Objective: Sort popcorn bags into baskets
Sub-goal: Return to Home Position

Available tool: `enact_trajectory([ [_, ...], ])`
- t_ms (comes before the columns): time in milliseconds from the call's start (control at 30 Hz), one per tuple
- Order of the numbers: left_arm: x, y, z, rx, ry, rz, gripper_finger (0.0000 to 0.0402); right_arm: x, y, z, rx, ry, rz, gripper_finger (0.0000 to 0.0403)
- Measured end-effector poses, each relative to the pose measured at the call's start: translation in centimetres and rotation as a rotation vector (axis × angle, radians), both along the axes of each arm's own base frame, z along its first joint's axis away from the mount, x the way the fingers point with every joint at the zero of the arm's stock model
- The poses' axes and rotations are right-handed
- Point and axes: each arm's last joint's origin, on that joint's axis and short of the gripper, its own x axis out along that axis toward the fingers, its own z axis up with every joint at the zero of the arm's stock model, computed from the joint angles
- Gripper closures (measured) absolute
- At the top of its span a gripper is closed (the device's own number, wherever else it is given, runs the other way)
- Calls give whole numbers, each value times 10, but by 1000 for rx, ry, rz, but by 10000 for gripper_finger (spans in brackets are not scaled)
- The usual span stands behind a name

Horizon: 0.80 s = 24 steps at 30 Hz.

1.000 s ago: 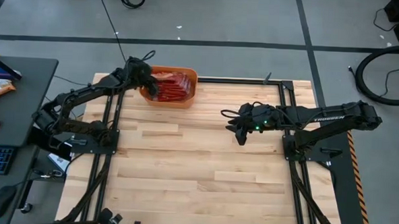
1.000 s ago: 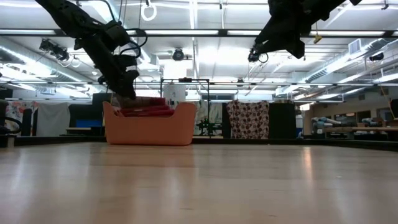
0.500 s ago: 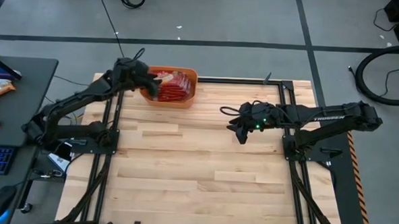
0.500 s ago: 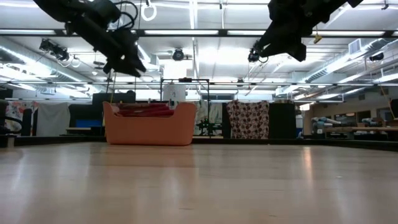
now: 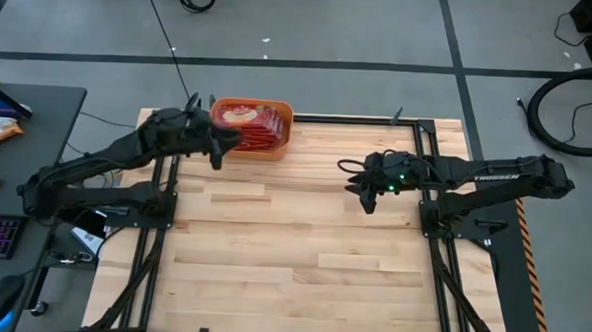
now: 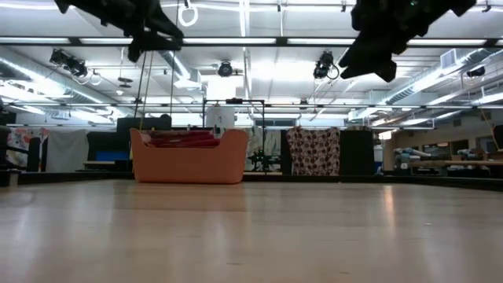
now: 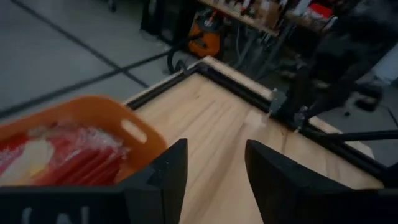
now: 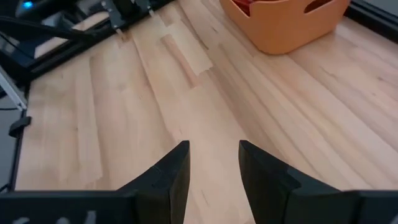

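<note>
Both pairs of jaws stand moderately apart with nothing between them. I have the left gripper [image 5: 219, 150] hanging high, just beside the near-left corner of the orange basket [image 5: 280, 149], and the right gripper [image 5: 367, 199] high over the right middle of the table [image 5: 292, 256], well apart from it. The popcorn bags [image 5: 255, 124] lie stacked inside the basket at the far left, and none shows on the table. I judge sorting finished and homing in hand. Next I'd draw both grippers back, keeping the left clear of the rim. I count one basket and two grippers. The bags overlap too much to number.
</note>
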Motion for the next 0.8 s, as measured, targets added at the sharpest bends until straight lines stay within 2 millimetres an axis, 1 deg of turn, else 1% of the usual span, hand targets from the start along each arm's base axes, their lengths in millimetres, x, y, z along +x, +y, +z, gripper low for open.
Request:
enact_trajectory([
  [133,-1,-13,5,21,-24,-47,262,-11,1,-18,23,-67,-9,261],
  [300,-1,-20,6,0,-48,-77,296,-29,2,-39,90,-155,-37,261],
  [367,0,-23,8,-4,-63,-97,311,-38,2,-43,120,-176,-55,261],
  [467,-5,-29,8,-2,-86,-119,336,-51,3,-45,153,-229,-75,261],
  [567,-15,-32,-3,-16,-115,-96,362,-65,2,-47,159,-280,-99,261],
  [700,-30,-36,-22,-60,-162,-52,390,-80,2,-49,166,-346,-125,261],
  [800,-39,-39,-34,-92,-209,-41,396,-88,2,-48,163,-385,-132,261],
])
